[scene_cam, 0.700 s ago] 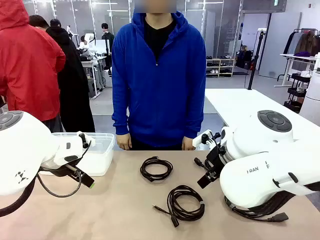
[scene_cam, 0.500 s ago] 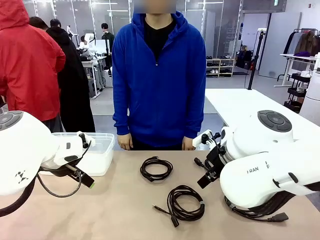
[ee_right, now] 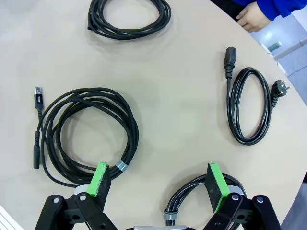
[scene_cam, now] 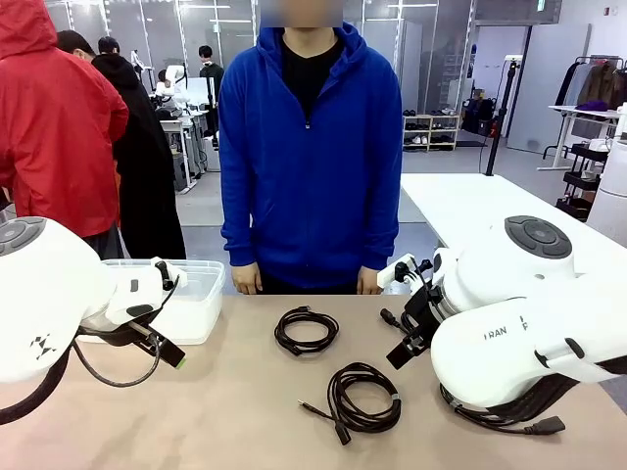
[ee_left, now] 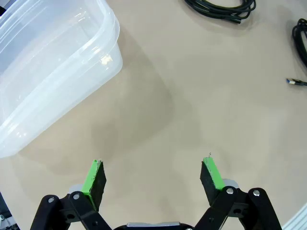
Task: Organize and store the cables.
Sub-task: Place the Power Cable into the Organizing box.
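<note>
Near the front edge, right gripper [ee_right: 157, 168] pointed down at the surface [ee_right: 182, 72], jaws wide open and empty, above a banded cable [ee_right: 182, 188], just beside a coiled cable [ee_right: 132, 129]. Toward the left edge, left gripper [ee_left: 152, 165] angled down over bare surface, jaws wide open, holding nothing. Farther out, a power cable [ee_right: 232, 108] toward the right edge, another coil [ee_right: 125, 33] mid-surface, a clear plastic box [ee_left: 57, 72] by the far left corner. At the far edge, a person's hand [ee_right: 252, 19].
</note>
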{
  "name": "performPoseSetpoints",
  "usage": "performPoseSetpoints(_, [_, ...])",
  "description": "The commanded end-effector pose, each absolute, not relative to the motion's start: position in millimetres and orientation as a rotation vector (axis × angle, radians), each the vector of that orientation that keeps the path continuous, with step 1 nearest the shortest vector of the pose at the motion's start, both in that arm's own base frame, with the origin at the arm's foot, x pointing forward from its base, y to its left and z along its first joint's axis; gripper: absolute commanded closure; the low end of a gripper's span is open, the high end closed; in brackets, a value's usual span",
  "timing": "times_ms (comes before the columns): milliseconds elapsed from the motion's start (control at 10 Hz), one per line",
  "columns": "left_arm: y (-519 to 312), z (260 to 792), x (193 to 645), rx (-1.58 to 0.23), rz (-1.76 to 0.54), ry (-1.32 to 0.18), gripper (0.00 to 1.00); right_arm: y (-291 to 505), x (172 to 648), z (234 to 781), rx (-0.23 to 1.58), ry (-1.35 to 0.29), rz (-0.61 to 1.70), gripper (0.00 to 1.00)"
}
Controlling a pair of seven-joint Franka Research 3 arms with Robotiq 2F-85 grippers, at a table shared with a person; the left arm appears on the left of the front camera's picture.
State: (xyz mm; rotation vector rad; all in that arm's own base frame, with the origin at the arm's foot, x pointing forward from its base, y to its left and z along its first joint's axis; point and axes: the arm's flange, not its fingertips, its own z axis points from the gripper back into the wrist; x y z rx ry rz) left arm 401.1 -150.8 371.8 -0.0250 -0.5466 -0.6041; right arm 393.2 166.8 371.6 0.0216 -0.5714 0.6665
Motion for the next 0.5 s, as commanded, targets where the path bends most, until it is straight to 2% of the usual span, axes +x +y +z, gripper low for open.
performPoseSetpoints(0, [-150.4,371.8,401.2,-0.025,-0.603,-0.547,0.00,166.7,393.3,371.6,0.023,-0.571,0.665,0.00])
performPoseSetpoints(400, [-150.8,371.8,401.1,-0.025,-0.604,-0.547,0.00,166.8,393.2,371.6,0.022,-0.571,0.667,0.00])
